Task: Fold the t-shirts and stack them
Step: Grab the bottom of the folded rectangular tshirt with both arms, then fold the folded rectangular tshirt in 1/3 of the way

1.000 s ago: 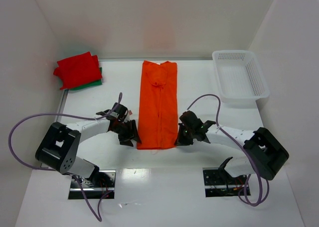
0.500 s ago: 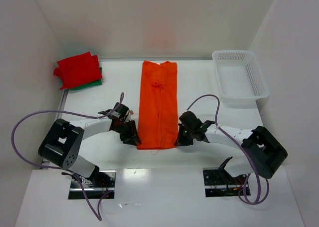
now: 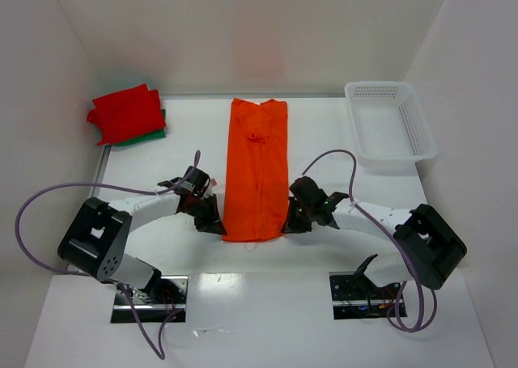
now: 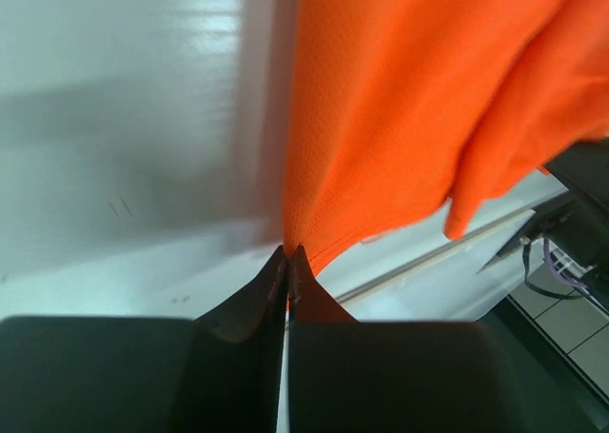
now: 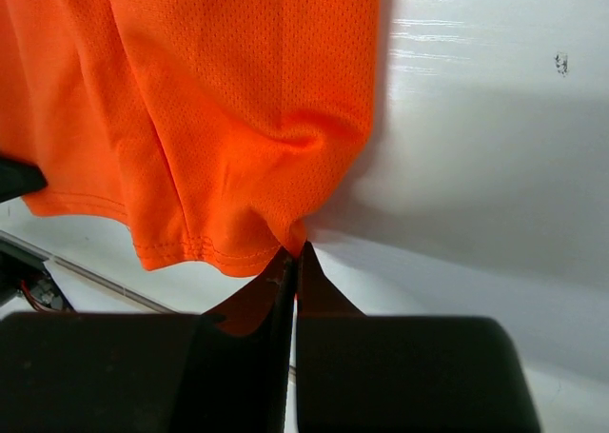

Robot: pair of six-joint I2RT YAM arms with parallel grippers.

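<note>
White left wall [image 3: 40,101] and white back wall [image 3: 259,36], both plain panels, box in a glossy white bench [image 3: 259,303]. The wrist views show glare streaks and a few faint scuffs on its surface.

In the far-left corner of the bench, a folded red cloth t-shirt [image 3: 125,113] is stacked on a folded dark green cloth t-shirt [image 3: 144,137]. Only the green one's near edge shows.

A purple cable [image 3: 28,210] loops wide off the left arm. The left tool [image 3: 214,222] sits low at the bench with its jaws closed, pinching the near-left corner of the bright orange mesh-knit cloth t-shirt [image 3: 257,170]. In the left wrist view the cloth is drawn to a peak between the black tips.

The orange t-shirt lies at bench centre, folded into a long narrow strip running near to far, mostly flat.

The right tool [image 3: 291,222] is at the near-right corner of the strip, jaws closed on the hemmed corner. In the right wrist view the fabric is bunched at the tips. A second purple cable [image 3: 328,156] arcs over the right arm.

At far right, a white perforated plastic rectangular basket [image 3: 374,85] sits well apart from the orange t-shirt, close to the white right wall [image 3: 477,77].

Metal base plates [image 3: 176,285] lie at the bench's near edge.
</note>
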